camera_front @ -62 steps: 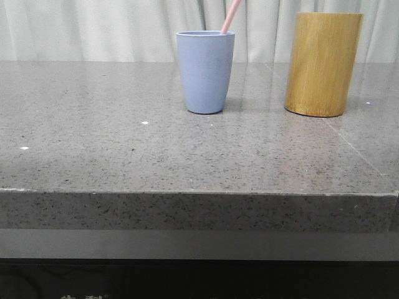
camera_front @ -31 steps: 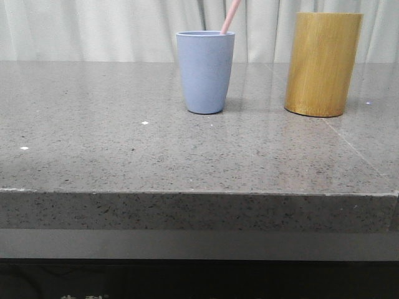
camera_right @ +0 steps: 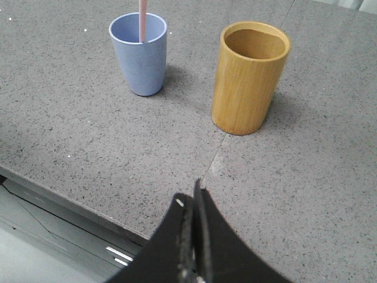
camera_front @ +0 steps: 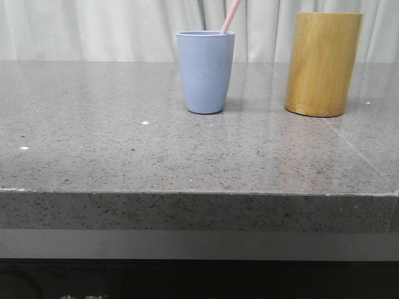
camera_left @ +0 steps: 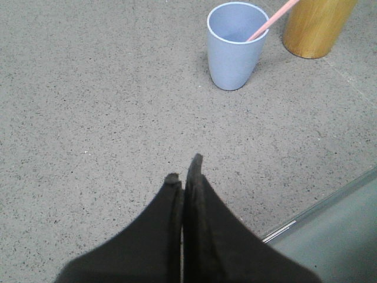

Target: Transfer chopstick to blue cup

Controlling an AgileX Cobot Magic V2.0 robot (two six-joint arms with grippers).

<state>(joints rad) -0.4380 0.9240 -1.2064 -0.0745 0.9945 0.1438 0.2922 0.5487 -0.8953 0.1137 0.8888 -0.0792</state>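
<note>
Here, both arms sit pulled back over the counter (camera_front: 187,156) with the job apparently done. Your left end effector (camera_left: 184,171) is clenched, its black fingers pressed together and holding nothing; your right end effector (camera_right: 193,197) is likewise pinched tight and empty.

Ahead of the left end effector and well apart from it stands the blue cup (camera_left: 237,44), upright. The chopstick (camera_left: 272,19) rests inside it, leaning on the rim toward the bamboo holder (camera_left: 316,26) just beyond. From the right end effector, the same cup (camera_right: 139,53) lies ahead and off to one side, the pink stick (camera_right: 142,17) rising out of its mouth; the holder (camera_right: 250,76) stands nearer and, as far as its interior shows, looks empty.

The transfer looks complete, so the step in hand is likely to be holding clear. Keep both arms low and away from the cup: the stick overhangs the rim and looks easy to knock, and the light tumbler could tip with it. If you retreat further, draw straight back rather than sweeping across.
</note>
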